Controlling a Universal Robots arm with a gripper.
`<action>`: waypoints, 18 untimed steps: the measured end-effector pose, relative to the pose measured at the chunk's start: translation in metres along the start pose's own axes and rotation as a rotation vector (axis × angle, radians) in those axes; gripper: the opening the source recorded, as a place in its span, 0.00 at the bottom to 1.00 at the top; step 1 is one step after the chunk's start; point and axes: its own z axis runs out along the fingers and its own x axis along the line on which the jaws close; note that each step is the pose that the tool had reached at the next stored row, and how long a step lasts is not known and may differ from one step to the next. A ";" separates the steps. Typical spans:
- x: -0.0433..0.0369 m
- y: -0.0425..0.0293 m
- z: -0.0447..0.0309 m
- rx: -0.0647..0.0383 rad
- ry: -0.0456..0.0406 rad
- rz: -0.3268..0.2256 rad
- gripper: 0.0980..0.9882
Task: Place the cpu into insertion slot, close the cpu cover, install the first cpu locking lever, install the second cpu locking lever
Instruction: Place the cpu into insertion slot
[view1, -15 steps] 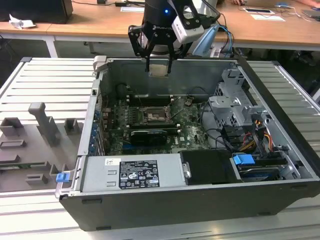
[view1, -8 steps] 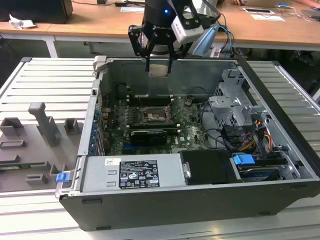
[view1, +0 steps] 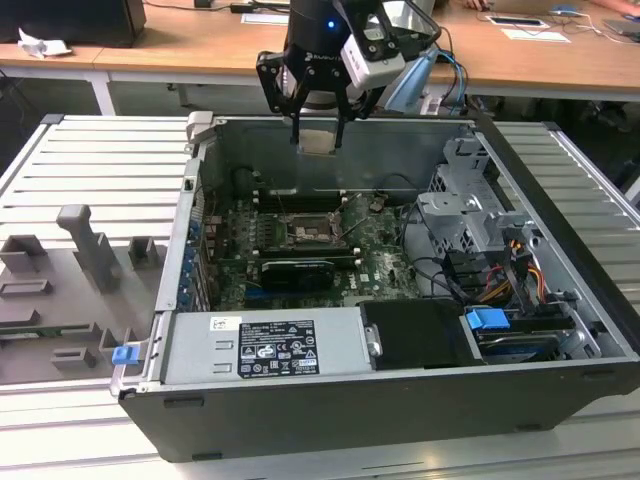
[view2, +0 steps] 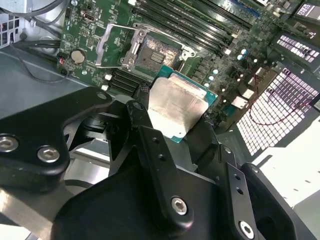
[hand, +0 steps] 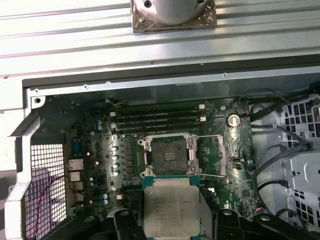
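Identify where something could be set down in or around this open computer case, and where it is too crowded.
Free: the ribbed table on the exterior view's right of the case, and the flat power supply top. Crowded: the motherboard, the cabled drive cage, and grey fixtures on the exterior view's left. The pincer holds the cpu.

We list by colour:
- cpu (hand: 170, 207): pale silvery-beige top, teal-green edge.
- insertion slot (hand: 169, 156): near-black, thin silver rim.
- cpu cover (hand: 210, 156): silver-grey.
- circuit board (hand: 240, 187): dark green, speckled with pale blue and silver parts.
- memory slots (hand: 157, 117): black, white end clips.
- end effector (view1: 318, 142): black.
- computer case (view1: 400, 410): charcoal outside, grey inside.
- power supply (view1: 200, 350): silver-grey, black-and-white label.
- latch tab (view1: 488, 322): bright blue.
- corner clip (view1: 124, 353): we note the same blue.
- wires (view1: 530, 272): orange and yellow.
- tabletop (view1: 100, 160): pale grey, ribbed in parallel lines.
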 end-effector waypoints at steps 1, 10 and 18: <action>0.0000 0.0000 0.0001 0.000 0.0000 0.000 0.50; -0.0001 -0.0001 0.0019 0.004 -0.0002 0.012 0.50; -0.0001 -0.0003 0.0033 0.003 -0.0020 0.033 0.50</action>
